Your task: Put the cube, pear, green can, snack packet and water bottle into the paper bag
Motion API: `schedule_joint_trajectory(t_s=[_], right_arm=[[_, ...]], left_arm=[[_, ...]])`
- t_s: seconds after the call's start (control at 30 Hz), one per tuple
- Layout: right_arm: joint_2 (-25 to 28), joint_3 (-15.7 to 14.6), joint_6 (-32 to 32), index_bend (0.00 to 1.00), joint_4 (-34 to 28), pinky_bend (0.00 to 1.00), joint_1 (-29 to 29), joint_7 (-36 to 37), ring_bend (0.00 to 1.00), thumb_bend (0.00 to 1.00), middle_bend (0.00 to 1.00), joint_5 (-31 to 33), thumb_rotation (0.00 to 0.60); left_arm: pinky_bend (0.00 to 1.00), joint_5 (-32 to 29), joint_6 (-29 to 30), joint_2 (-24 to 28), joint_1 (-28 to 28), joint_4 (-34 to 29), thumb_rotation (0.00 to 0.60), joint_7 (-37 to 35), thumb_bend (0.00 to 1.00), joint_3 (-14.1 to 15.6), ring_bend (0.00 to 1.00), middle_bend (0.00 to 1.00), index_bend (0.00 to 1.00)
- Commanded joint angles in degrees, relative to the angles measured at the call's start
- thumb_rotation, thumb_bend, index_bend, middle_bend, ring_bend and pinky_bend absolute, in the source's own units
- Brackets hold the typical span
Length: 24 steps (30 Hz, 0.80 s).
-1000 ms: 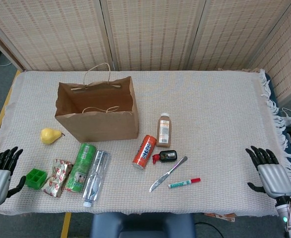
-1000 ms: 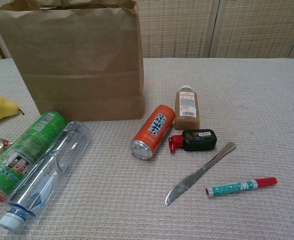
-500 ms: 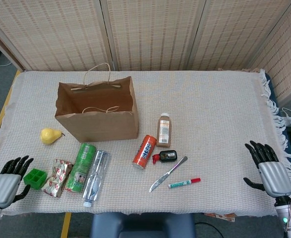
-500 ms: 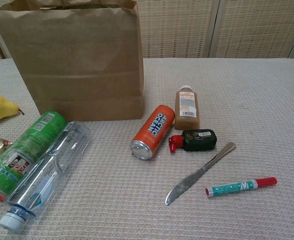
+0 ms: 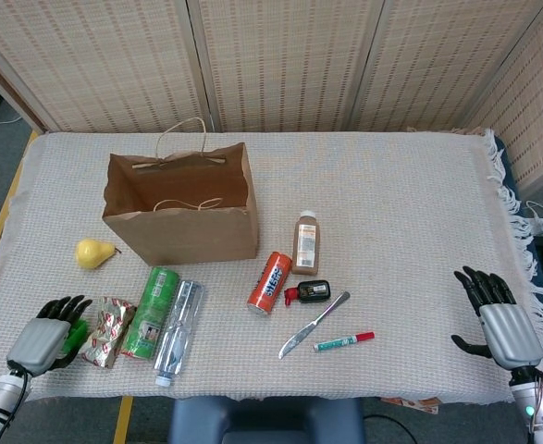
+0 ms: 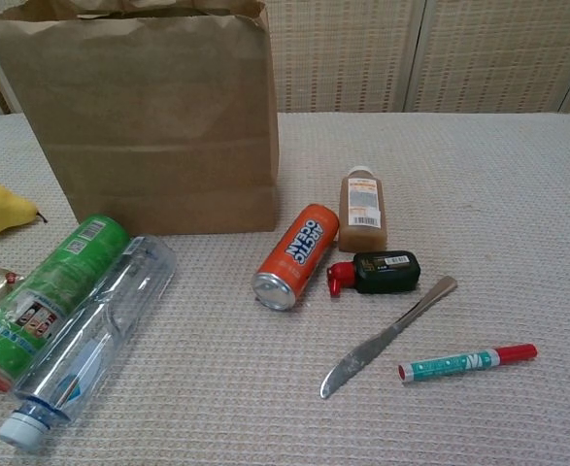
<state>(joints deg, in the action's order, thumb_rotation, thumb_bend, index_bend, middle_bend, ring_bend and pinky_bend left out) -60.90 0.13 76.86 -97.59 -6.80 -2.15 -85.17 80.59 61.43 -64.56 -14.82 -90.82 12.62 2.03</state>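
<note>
since half a second ago the left hand (image 5: pixel 47 335) has moved in over the cube (image 5: pixel 75 333), fingers spread and lying on it; whether they grip it cannot be told. taking the paper bag (image 5: pixel 180 215) as landmark: the pear (image 5: pixel 93 252) lies just left of it, and the cube, snack packet (image 5: pixel 108 327), green can (image 5: pixel 150 313) and water bottle (image 5: pixel 179 330) lie side by side in front of its left half. far right of the bag, at the table's edge, the right hand (image 5: pixel 502 323) hovers open, holding nothing.
</note>
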Motion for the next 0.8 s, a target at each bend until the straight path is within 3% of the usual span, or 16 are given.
schedule_joint_trajectory(t_s=[0.03, 0.5, 0.8], right_arm=[[0.0, 0.0, -0.1, 0.0, -0.1, 0.0, -0.1, -0.1, 0.0, 0.06, 0.0, 0.1, 0.6], [0.3, 0.0, -1.2, 0.0, -0.7, 0.0, -0.3, 0.7, 0.0, 0.06, 0.0, 1.0, 0.6], [0.5, 0.1, -1.7, 0.0, -1.2, 0.0, -0.4, 1.0, 0.0, 0.06, 0.0, 1.5, 0.6]], left_arm=[[0.09, -1.2, -0.8, -1.3, -0.5, 1.2, 0.6, 0.6, 0.38, -0.3, 0.0, 0.0, 0.02], [0.12, -1.3, -1.7, -2.1, -1.3, 1.7, 0.6, 1.8, 0.39, 1.1, 0.0, 0.0, 0.02], [0.2, -3.3, -3.2, -4.0, -2.5, 4.9, 0.6, 2.1, 0.39, 0.5, 0.03, 0.0, 0.15]])
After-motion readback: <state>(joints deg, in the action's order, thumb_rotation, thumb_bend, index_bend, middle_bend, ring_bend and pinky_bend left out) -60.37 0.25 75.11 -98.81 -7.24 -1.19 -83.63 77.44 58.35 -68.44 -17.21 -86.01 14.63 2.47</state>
